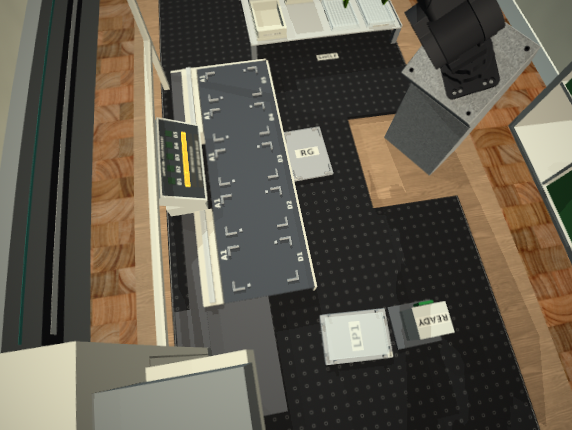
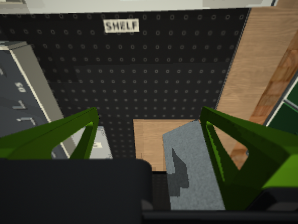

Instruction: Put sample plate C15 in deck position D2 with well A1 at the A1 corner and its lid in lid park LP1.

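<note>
My gripper is open and empty, with its green fingers spread wide. It hangs high over the black mat in front of the SHELF label. In the top view only two green fingertips show at the top edge, over the shelf. The shelf holds a cream open reservoir, a grey covered item and two white well plates. I cannot read any ID label, so I cannot tell which is C15. Deck position D2 is empty. Lid park LP1 is empty.
The other positions on the deck are also empty. The regrip nest RG lies beside D3 and is empty. The READY key sits right of LP1. The arm's base pedestal stands at the upper right. A status panel stands left of the deck.
</note>
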Robot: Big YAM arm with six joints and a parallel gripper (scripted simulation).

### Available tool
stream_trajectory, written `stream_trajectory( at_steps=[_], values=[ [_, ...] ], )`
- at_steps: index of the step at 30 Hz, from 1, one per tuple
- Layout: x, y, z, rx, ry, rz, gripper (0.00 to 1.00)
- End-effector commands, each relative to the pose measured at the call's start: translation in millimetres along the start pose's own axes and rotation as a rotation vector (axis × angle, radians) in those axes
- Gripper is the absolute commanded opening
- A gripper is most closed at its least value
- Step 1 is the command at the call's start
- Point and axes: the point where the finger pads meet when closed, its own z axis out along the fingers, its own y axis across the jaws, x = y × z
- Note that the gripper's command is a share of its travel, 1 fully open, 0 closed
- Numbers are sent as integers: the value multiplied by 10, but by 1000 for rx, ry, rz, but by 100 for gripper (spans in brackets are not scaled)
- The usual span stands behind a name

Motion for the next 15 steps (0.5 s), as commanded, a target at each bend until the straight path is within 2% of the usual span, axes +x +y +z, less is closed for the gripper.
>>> stream_trajectory(
  at_steps=[1,15],
  values=[
    [-325,-28,-87,-7,-29,-20,100],
    [-940,-43,-114,-8,-33,-21,100]
  ],
)
